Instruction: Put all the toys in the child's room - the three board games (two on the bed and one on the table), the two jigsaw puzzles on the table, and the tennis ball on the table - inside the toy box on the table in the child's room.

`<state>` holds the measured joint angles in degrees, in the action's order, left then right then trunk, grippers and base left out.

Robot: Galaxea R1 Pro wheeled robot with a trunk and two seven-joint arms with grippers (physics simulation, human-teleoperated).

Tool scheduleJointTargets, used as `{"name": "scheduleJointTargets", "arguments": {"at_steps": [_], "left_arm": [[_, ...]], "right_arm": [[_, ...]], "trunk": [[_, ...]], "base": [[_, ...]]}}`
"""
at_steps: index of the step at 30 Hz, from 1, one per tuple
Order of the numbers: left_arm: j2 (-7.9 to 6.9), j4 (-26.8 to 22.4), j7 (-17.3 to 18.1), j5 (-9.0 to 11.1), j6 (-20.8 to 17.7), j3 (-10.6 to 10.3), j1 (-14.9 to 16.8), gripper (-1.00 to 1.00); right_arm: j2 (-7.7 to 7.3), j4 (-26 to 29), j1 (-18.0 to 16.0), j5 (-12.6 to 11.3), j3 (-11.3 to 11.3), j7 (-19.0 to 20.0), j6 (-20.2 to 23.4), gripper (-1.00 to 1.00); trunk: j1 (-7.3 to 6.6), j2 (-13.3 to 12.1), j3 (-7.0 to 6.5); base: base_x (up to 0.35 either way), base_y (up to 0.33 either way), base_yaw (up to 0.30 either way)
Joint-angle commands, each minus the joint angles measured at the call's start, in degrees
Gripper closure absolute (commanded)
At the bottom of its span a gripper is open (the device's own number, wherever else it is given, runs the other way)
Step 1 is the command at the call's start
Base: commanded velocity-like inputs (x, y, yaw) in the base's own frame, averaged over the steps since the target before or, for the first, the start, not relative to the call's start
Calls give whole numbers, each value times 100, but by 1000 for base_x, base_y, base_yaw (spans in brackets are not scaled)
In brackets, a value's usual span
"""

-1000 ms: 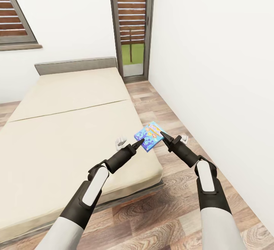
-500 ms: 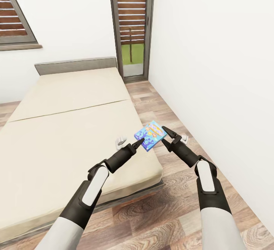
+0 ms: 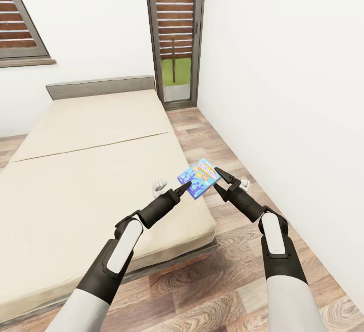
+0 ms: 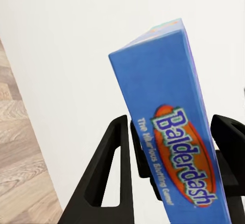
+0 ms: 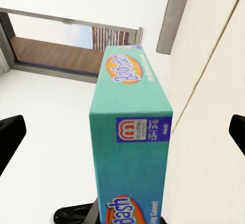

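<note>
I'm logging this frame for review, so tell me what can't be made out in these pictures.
- Left gripper contact: the blue board game covers its fingertips in the head view.
- Right gripper: in the right wrist view its fingers are cut off by the edges.
- Box's front print: too small in the head view.

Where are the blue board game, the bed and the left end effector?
blue board game point(image 3: 198, 177), head view, printed top face
bed point(image 3: 91, 170), head view, bare mattress
left end effector point(image 3: 184, 187), head view, fingertips
</note>
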<state>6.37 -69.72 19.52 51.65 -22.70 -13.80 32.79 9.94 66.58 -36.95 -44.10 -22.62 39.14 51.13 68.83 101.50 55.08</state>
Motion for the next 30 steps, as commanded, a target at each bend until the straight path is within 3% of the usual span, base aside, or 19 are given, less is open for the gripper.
{"name": "scheduleJointTargets", "arguments": {"at_steps": [1,5,7,10,11,14,15,17,21,22,25,26,29,30], "left_arm": [[-10,-29,0,58,-63,12,-3,100],[-100,-142,0,64,-98,120,-30,100],[-196,-282,0,104,-142,269,-91,100],[-396,-612,-2,254,-326,599,-273,100],[-396,-612,-2,254,-326,599,-273,100],[-666,-997,-4,462,-571,1084,-507,100],[-666,-997,-4,462,-571,1084,-507,100],[-832,-1248,-4,628,-713,1444,-670,100],[-1039,-1622,-12,1003,-1006,2131,-993,100],[-1039,-1622,-12,1003,-1006,2131,-993,100],[-1159,-1811,-13,1218,-1325,2641,-1167,100],[-1159,-1811,-13,1218,-1325,2641,-1167,100],[-1230,-1911,-15,1434,-1728,3096,-1252,100],[-1230,-1911,-15,1434,-1728,3096,-1252,100]], "right_arm": [[6,4,-5,15,-18,19,37,-100],[6,13,-24,25,-23,-3,64,-100],[-7,16,-46,44,-36,-17,131,-100],[-199,23,-80,67,-55,-51,367,-100],[-199,23,-80,67,-55,-51,367,-100],[-534,26,-150,77,-39,-155,716,-100],[-534,26,-150,77,-39,-155,716,-100],[-769,24,-225,77,23,-227,881,-100],[-1073,93,-302,62,356,-284,887,-100],[-1073,93,-302,62,356,-284,887,-100],[-1183,306,-314,48,551,-304,887,-100],[-1183,306,-314,48,551,-304,887,-100],[-1226,493,-313,38,650,-318,887,-100],[-1226,493,-313,38,650,-318,887,-100]], "trunk": [[-1,2,4],[-1,2,4],[-1,2,4],[-1,2,4],[-1,2,4],[-1,2,4],[-1,2,4],[-1,2,4],[-1,2,4],[-1,2,4],[-1,2,4],[-1,2,4],[-1,2,2],[-1,2,1]], "base": [[0,0,0],[0,0,0],[0,0,0],[0,0,0],[0,0,0],[0,0,0],[0,0,0],[0,0,0],[0,0,0],[0,0,0],[0,0,0],[0,0,0],[0,0,10],[0,0,24]]}}
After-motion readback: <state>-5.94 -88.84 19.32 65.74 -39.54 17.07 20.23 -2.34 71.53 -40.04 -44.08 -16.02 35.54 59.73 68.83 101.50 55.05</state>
